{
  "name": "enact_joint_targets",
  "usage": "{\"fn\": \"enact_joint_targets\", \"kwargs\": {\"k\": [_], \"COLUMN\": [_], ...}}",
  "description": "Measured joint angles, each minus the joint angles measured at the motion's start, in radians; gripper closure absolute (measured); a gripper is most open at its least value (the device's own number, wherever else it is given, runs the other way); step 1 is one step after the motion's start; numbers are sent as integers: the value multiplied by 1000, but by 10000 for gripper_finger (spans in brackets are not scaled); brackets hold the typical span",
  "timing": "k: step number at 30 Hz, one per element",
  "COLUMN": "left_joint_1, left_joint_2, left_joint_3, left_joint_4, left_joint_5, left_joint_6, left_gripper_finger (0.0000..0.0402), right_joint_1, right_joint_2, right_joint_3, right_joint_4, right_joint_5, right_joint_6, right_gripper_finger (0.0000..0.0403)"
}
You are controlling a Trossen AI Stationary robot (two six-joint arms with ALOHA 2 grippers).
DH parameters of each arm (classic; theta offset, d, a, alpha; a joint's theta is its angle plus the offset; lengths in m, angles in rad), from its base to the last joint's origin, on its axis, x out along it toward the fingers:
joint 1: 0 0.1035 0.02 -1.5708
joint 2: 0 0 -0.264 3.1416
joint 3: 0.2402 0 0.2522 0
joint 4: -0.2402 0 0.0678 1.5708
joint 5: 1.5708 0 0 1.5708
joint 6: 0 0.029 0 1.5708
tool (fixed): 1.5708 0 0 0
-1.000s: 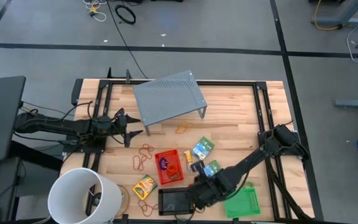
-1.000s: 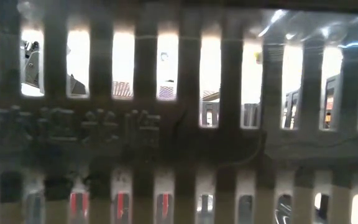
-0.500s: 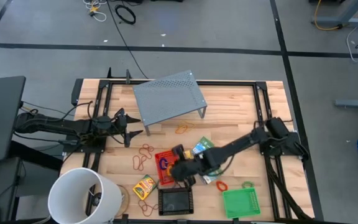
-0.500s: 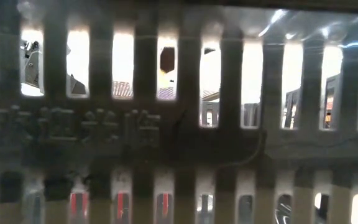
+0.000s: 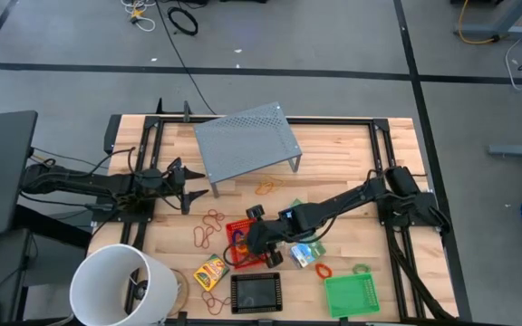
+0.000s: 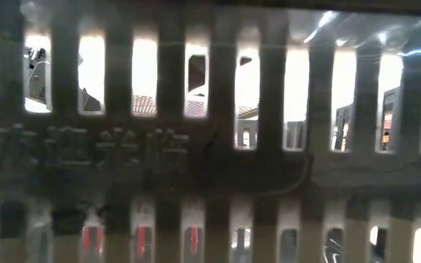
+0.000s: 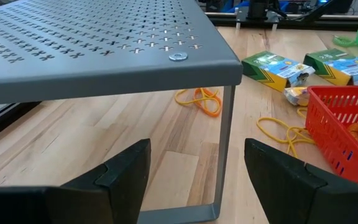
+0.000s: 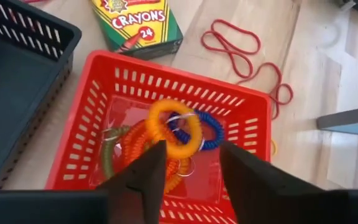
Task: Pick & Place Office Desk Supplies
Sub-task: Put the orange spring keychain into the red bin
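Coiled rings (image 8: 166, 134) lie piled in the red mesh tray (image 8: 98, 118). Directly above it, our right gripper (image 8: 191, 171) hangs with jaws parted, empty. Descending, we risk snagging a coil and dragging it out.

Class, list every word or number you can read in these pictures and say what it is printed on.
"CRAYONS" and "24": on the crayon box beside the red tray, right wrist view.
Print on the green packets: too small to read.
Raised characters on the slotted wall in the low view: too blurred to read.

Overhead, blocked low, two wrist views
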Motion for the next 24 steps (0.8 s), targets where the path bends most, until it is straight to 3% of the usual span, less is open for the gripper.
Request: {"fn": "enact_joint_targets", "kwargs": {"k": [7, 14, 24], "left_joint_1": [0, 0, 0], "left_joint_2": [0, 0, 0], "left_joint_3": [0, 0, 0], "left_joint_4": [-8, -8, -8], "left_joint_5": [0, 0, 0], "left_joint_6": [-1, -7, -10], "left_gripper_finger": [140, 140, 140], "right_joint_1": [47, 133, 239], "right_joint_2": [0, -2, -2], "right_joint_3": [14, 56, 64], "right_joint_4": [-139, -434, -792], "right_joint_5": [23, 68, -41], "right_joint_6": [78, 280, 657], "right_gripper_finger": [190, 200, 210]}}
